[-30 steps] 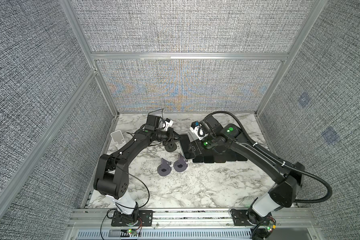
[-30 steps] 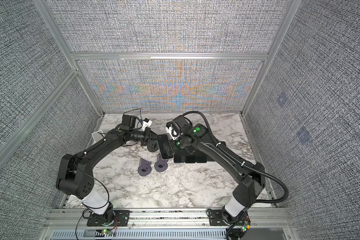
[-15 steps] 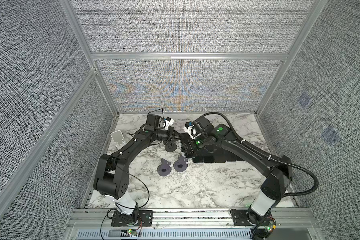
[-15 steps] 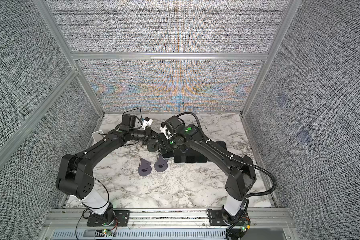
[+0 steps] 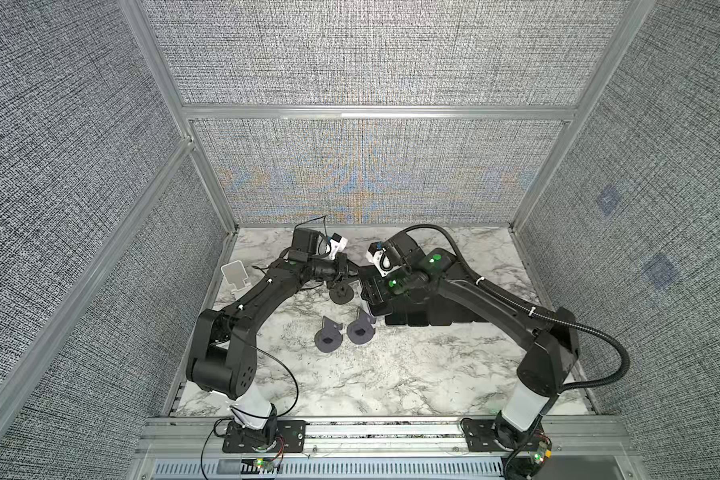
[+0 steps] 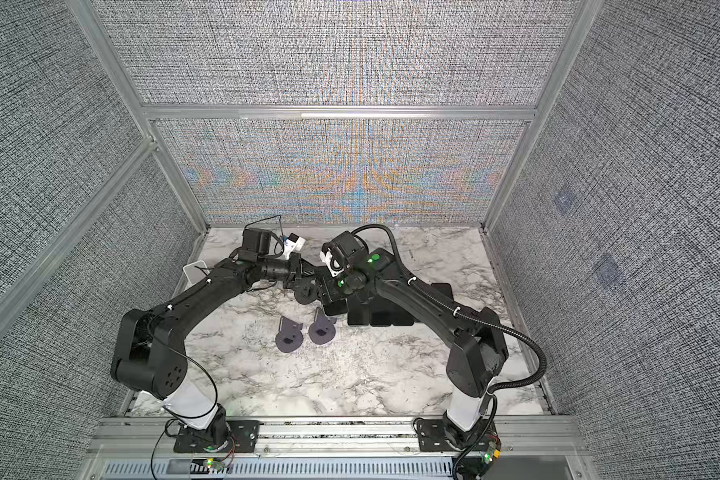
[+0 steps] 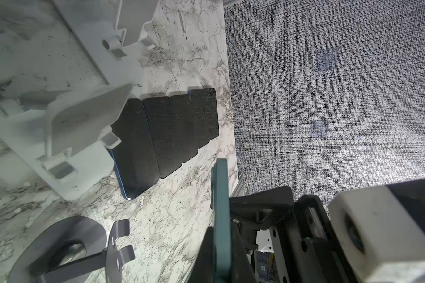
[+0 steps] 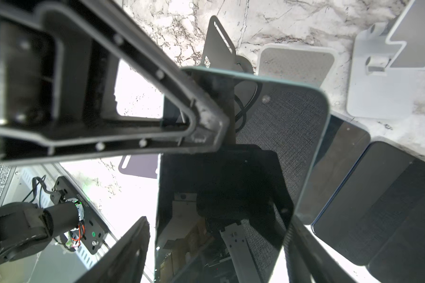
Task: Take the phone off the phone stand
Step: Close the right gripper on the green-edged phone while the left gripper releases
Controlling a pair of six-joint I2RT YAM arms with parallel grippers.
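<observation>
Nearest the front rail, two grey stands (image 5: 328, 334) lie side by side on the marble surface (image 5: 391, 382). At their 3 o'clock, a row of dark flat phones (image 5: 429, 319) lies edge to edge on the surface. At 12 o'clock from the grey stands sits the black phone stand (image 5: 341, 294). The teal-edged phone (image 8: 231, 191) is held in the air by the left gripper just at its 3 o'clock, back toward the stand's slotted plate. The right gripper (image 8: 174, 176) is positioned at the phone from 3 o'clock, its fingers (image 8: 133, 117) apart with one on each side of the phone; firm contact cannot be confirmed. The left gripper (image 5: 344, 269) is positioned directly over the phone stand from 9 o'clock, fingers together on the phone. Level with it, well out at 9 o'clock, a white stand (image 5: 235, 276) stands beside the left arm near the side wall.
</observation>
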